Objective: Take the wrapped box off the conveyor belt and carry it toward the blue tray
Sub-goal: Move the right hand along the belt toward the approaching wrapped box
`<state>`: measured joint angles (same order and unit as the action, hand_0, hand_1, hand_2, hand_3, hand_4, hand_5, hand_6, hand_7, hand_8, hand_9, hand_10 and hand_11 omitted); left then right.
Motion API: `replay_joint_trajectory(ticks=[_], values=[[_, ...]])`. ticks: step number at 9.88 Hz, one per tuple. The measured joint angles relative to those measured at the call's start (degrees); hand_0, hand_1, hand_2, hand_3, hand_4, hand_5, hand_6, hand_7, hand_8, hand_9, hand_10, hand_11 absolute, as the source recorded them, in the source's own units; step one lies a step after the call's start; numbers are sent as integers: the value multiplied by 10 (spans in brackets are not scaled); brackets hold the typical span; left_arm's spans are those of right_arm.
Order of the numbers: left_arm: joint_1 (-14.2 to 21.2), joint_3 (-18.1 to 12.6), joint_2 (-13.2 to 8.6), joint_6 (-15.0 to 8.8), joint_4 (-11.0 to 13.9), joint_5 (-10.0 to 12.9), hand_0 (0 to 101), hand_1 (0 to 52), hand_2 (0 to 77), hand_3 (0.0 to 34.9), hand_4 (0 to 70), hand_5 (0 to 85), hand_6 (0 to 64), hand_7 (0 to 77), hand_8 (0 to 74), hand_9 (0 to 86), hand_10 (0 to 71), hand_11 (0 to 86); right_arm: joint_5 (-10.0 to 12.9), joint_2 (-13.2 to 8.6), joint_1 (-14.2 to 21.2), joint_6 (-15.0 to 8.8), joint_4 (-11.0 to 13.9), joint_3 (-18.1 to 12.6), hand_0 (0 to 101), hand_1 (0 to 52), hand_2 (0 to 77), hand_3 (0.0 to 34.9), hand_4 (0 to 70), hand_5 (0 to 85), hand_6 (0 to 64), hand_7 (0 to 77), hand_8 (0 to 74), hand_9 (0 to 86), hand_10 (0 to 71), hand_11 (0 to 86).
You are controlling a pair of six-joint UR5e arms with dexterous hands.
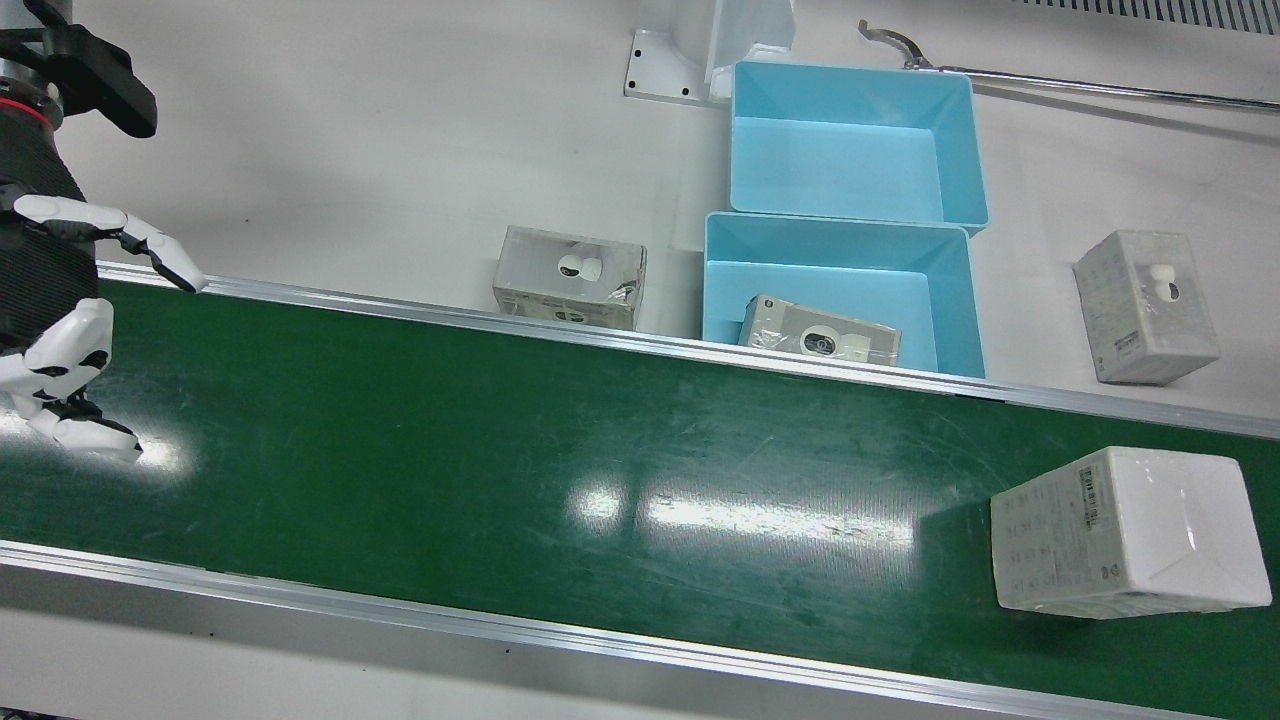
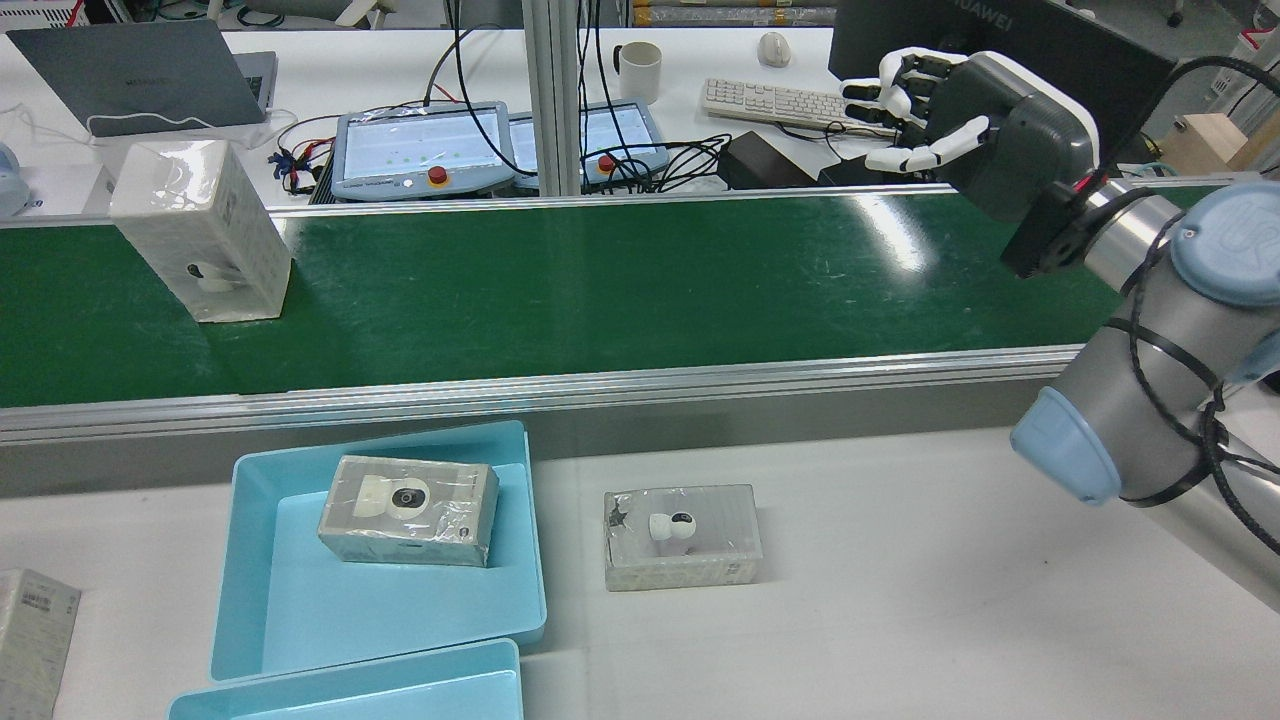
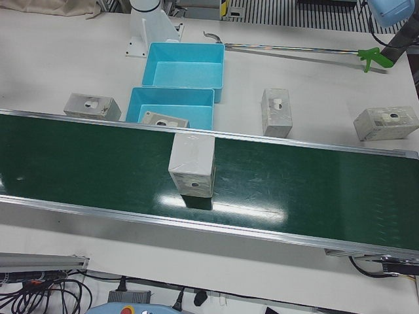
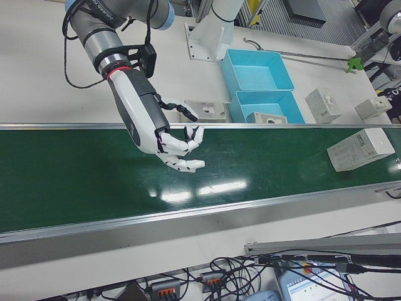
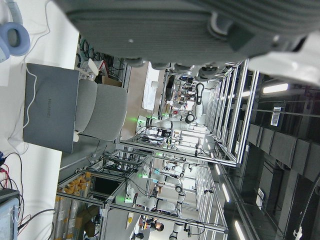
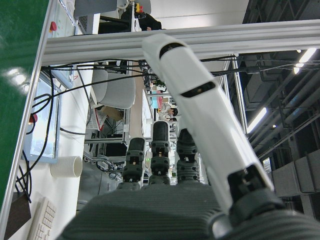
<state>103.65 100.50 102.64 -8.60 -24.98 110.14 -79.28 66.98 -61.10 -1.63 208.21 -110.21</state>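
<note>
On the green conveyor belt [image 2: 620, 290], far toward the robot's left end, the wrapped box [image 2: 200, 243] stands alone, clear of both rails. Right hand [image 2: 925, 110] hovers over the opposite end of the belt, fingers [image 4: 188, 145] spread and loosely curled, grasping nothing. Box lies well apart from it, along the belt's run toward the robot's left. In the front view the box's long axis is upright, the box standing on end.

Left hand: its own camera shows only a grey housing edge and the lab beyond; no other view catches it, so finger state cannot be told, nor which hand is nearer the box.

Blue tray [image 2: 250, 590] sits off the belt on the white table, robot side, already holding one similar box [image 2: 410, 510]; a second tray [image 1: 850, 140] is beside it.

Writing: "HUAWEI" on the laptop lid [image 2: 140, 75] and on the monitor's back [image 2: 990, 20]. Box label print too small to read.
</note>
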Motion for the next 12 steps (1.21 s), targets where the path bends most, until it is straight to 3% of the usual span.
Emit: replay_joint_trajectory(ticks=[2,3,4,5,6,7,8,10,12], values=[[0,0,0,0,0,0,0,0,11,0,0,11,0,5,5,0,5,5,2,-28,22,0,0,25,638,273,256,5,355,485,398,616,185,284,142,229],[0,0,0,0,0,0,0,0,11,0,0,11,0,5,5,0,5,5,7,-38,33,0,0,31,609,251,245,7,349,475,376,616,164,240,93,164],[0,0,0,0,0,0,0,0,11,0,0,11,0,5,5,0,5,0,14,-45,43,1,-1,35,563,207,191,5,267,382,273,535,114,191,38,114],[0,0,0,0,0,0,0,0,11,0,0,11,0,5,5,0,5,0,20,-53,51,2,-3,41,563,207,191,5,267,382,273,535,114,191,38,114],[0,0,0,0,0,0,0,0,11,0,0,11,0,5,5,0,5,0,23,-60,57,3,-4,48,549,224,218,6,229,338,207,458,71,142,27,71],[0,0,0,0,0,0,0,0,11,0,0,11,0,5,5,0,0,0,24,-65,60,3,-4,52,549,224,218,6,229,338,207,458,71,142,27,71],[0,0,0,0,0,0,0,0,5,0,0,11,0,5,5,0,5,0,25,-67,62,3,-5,54,530,185,175,28,153,196,109,235,5,54,0,22],[0,0,0,0,0,0,0,0,11,0,0,11,0,5,5,0,0,5,25,-66,60,3,-9,52,523,191,120,44,93,147,76,180,5,22,0,16],[0,0,0,0,0,0,0,0,11,0,0,11,0,5,5,0,5,0,25,-63,55,6,-28,48,517,169,120,39,115,147,76,175,5,22,0,16]])
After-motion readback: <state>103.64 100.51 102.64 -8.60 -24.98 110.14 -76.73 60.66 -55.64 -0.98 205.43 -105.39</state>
